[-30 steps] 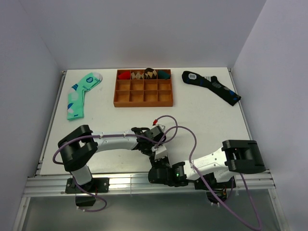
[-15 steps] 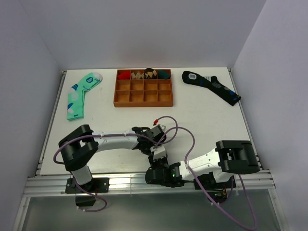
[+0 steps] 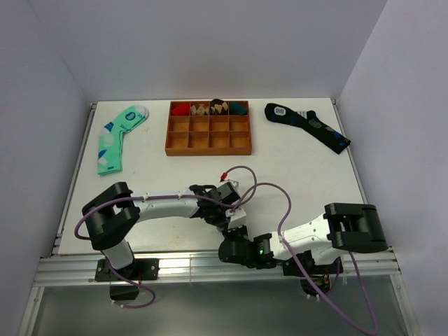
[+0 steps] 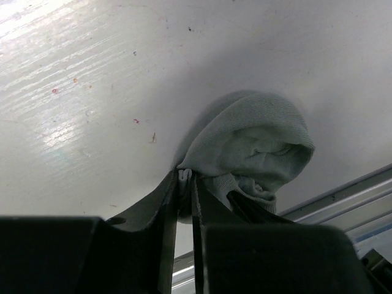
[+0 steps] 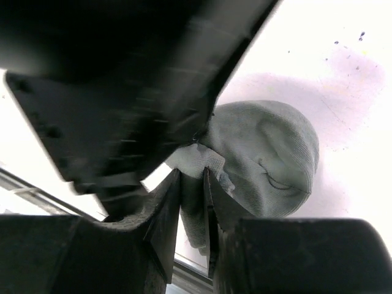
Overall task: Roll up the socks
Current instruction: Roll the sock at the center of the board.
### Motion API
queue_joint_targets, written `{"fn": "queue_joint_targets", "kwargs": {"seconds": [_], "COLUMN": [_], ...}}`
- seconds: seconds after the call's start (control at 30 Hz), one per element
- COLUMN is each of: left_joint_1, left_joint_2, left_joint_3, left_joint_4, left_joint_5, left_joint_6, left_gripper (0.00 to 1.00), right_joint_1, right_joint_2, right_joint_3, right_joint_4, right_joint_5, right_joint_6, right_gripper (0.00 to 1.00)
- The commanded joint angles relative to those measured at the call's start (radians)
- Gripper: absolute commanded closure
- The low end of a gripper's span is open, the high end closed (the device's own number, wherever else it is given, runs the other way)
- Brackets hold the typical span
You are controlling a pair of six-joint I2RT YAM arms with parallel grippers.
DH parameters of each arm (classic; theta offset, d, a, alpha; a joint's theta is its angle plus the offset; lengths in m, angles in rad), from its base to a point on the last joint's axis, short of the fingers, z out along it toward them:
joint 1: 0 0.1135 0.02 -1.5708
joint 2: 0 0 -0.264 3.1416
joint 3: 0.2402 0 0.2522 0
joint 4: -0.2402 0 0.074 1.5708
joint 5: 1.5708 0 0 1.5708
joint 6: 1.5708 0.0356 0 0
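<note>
The light-grey socks [image 4: 251, 144] form a rounded bundle on the white table near its front edge. They also show in the right wrist view [image 5: 269, 156]. In the top view both gripper heads hide them. My left gripper [image 4: 185, 177] is shut on a fold of the socks' edge. My right gripper [image 5: 192, 177] is shut on the cuff edge from the other side. In the top view the left gripper [image 3: 225, 213] and the right gripper [image 3: 234, 234] meet close together at the table's front middle.
A wooden divided tray [image 3: 209, 130] with rolled socks in its back row stands at the back centre. A mint-green patterned sock [image 3: 115, 138] lies back left. A dark navy sock [image 3: 306, 126] lies back right. The metal front rail [image 3: 175, 264] runs just below the grippers.
The right arm has shifted slightly near the front edge, its elbow moving left and back right. The left arm has hardly moved. Both grippers stay together at the same spot.
</note>
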Motion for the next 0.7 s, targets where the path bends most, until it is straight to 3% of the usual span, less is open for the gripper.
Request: {"fn": "queue_joint_targets", "kwargs": {"seconds": [0.0, 0.37, 0.67], "left_joint_1": [-0.006, 0.066, 0.089], "left_joint_2": [-0.071, -0.232, -0.309], "left_joint_3": [-0.025, -0.127, -0.237], "left_joint_4": [0.001, 0.102, 0.244], "left_joint_5": [-0.014, -0.106, -0.100], "left_joint_6": [-0.062, -0.145, -0.143], "left_gripper": [0.82, 0.75, 0.77], "right_joint_1": [-0.046, -0.167, -0.342], "right_joint_2": [-0.023, -0.133, -0.277], "right_joint_3": [-0.080, -0.150, -0.253], "right_joint_4": [0.000, 0.070, 0.176], "right_joint_5": [-0.143, -0.322, -0.601], "right_joint_6": [0.016, 0.002, -0.033], "right_gripper": [0.74, 0.75, 0.76]}}
